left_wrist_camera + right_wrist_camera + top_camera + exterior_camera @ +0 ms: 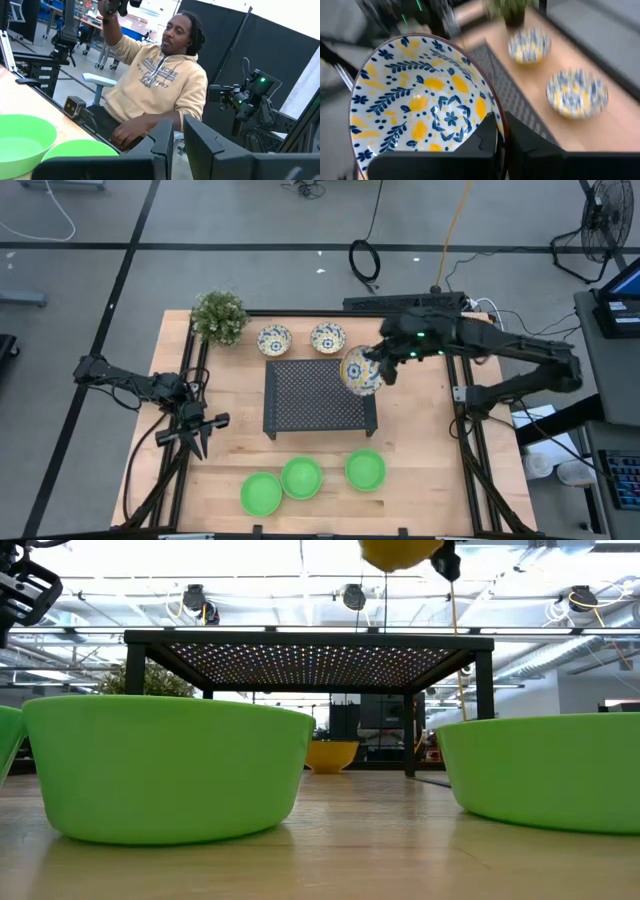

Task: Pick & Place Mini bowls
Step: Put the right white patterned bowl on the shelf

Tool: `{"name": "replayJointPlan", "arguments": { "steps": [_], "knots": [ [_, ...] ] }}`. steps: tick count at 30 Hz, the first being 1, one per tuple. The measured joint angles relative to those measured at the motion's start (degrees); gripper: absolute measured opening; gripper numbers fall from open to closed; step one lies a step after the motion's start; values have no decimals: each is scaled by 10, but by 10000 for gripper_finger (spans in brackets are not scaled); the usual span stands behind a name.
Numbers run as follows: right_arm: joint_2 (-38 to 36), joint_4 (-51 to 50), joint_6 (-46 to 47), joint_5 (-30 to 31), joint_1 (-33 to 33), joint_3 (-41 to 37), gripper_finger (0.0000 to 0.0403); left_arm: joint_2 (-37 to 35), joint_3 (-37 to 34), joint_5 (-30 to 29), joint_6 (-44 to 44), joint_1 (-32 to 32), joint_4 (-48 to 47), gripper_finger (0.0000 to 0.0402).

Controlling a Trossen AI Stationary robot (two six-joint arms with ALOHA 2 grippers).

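Observation:
My right gripper (375, 370) is shut on a white bowl with a blue-and-yellow floral pattern (358, 370). It hangs in the air over the far right corner of the black perforated rack (318, 395). Two more floral bowls (274, 339) (328, 337) stand on the table beyond the rack. Three green bowls (261, 493) (301, 477) (365, 469) stand in a row near the table's near edge. My left gripper (195, 435) waits at the table's left side, its fingers nearly together with nothing between them. My right gripper pinches the floral bowl's rim (492, 112), one finger (480, 142) inside the bowl and the other (532, 147) outside. The fingers come slanting down from the table's right side. The bowl is lifted clear and tilted steeply, its patterned inside showing in the high view.
A small bushy plant (219, 317) stands at the table's far left corner. A person (160, 85) sits just beyond the table's near edge, one arm raised. Bare wood lies between the rack and the green bowls.

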Motion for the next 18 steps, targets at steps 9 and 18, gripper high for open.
{"name": "replayJointPlan", "arguments": {
  "steps": [9,18],
  "knots": [
    [117,-151,-28,-67,-5,76,4,0,0,0,0,0,0,47],
    [163,-163,-100,-102,-4,76,4,0,0,0,0,0,0,47]
  ]
}}
